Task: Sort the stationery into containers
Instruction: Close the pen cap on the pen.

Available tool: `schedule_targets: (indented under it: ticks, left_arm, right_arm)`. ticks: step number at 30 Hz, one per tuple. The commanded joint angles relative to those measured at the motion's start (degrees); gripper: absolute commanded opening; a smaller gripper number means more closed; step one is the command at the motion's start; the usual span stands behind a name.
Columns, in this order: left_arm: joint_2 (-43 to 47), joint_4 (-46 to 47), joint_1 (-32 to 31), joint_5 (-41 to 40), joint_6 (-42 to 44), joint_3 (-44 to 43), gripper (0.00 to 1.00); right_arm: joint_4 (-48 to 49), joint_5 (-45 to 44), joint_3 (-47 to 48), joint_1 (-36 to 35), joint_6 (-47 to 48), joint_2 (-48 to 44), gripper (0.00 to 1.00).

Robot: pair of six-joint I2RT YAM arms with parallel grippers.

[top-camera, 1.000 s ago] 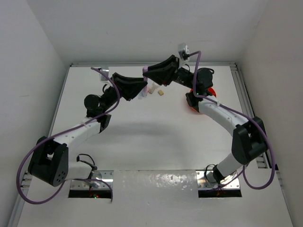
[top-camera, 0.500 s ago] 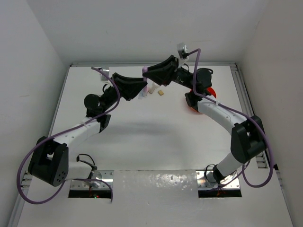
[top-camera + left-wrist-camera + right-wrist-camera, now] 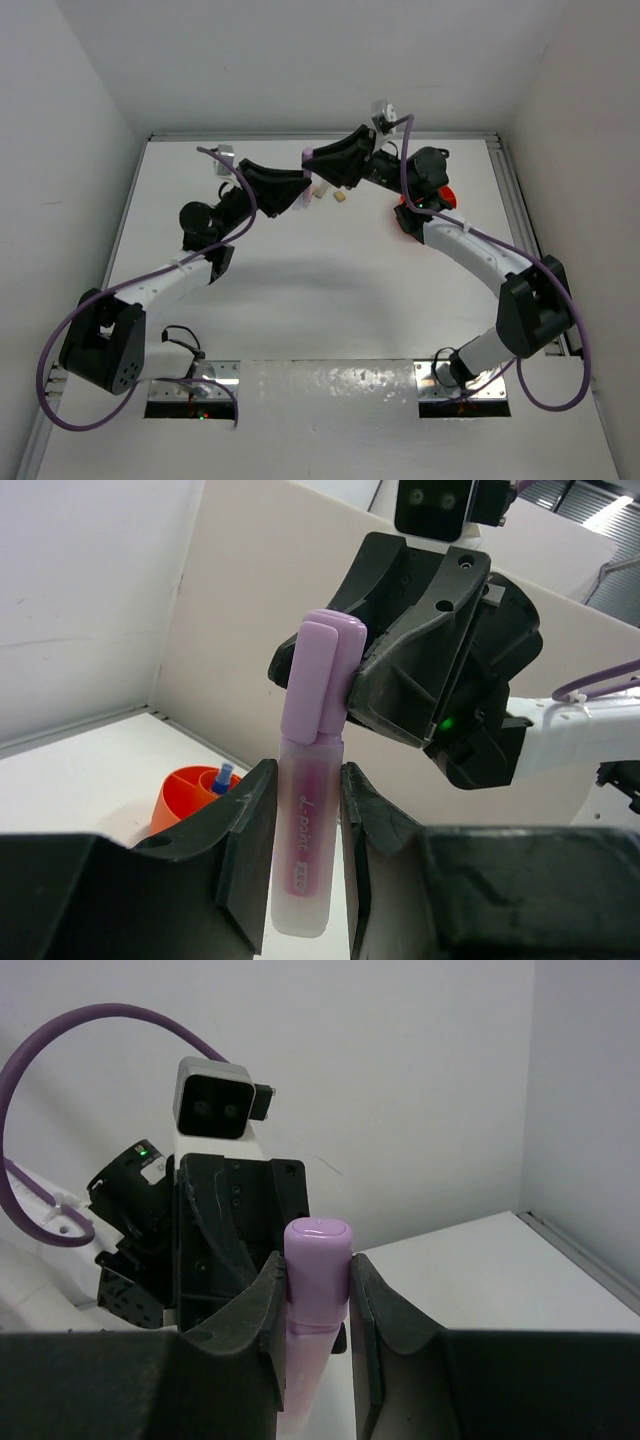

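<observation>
Left wrist view, nearest: left gripper [image 3: 307,782] nearly closed, both fingers clamped on the translucent barrel of a lilac marker [image 3: 303,865], which stands upright. Script runs down the barrel and ends in "point"; the first letter is unclear. The small pink label block under it is too small to read. Pink ink core shows through the barrel.

Above that, the lilac cap [image 3: 322,675] is pinched by the right gripper [image 3: 345,680], narrow opening, fingers pressed on both sides of the cap. So both grippers grip the same marker, one on the body and one on the cap, and it is held up off the tabletop [image 3: 320,300].

Right wrist view: cap end sits between its own fingers, with the left gripper and its camera just behind.

Behind, low left in the left wrist view: orange tub [image 3: 180,798] with inner dividers, a small blue bottle [image 3: 222,778] standing in one compartment.

Top view: the grippers meet in the far middle of the tabletop. Tan block [image 3: 341,197] lies just beside them with a small pale piece [image 3: 322,190] near it; can't tell what that is. Tub is mostly hidden by the right arm, far right.
</observation>
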State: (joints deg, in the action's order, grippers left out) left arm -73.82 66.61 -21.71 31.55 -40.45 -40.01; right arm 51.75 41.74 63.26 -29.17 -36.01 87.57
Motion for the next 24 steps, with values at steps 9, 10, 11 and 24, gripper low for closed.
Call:
schedule_targets:
  ticks: [9, 10, 11, 24]
  left_arm:
    - [3.95, 29.02, 2.20, -9.84, 3.44, -2.53, 0.00]
    - [3.77, 28.75, 2.20, -9.67, 3.62, -2.53, 0.00]
    - [3.69, 28.14, 2.20, -8.97, 3.62, -2.53, 0.00]
    - [3.24, 23.04, 2.38, -0.62, 13.55, -1.12, 0.00]
  right_arm:
    - [-14.74, 11.00, -5.87, -3.09, 3.84, 0.94, 0.00]
    - [-15.18, 10.91, -6.05, -3.17, 4.36, 0.85, 0.00]
    - [-15.18, 10.91, -6.05, -3.18, 4.46, 0.85, 0.00]
    - [-18.08, 10.21, -2.18, -2.56, 8.15, -0.38, 0.22]
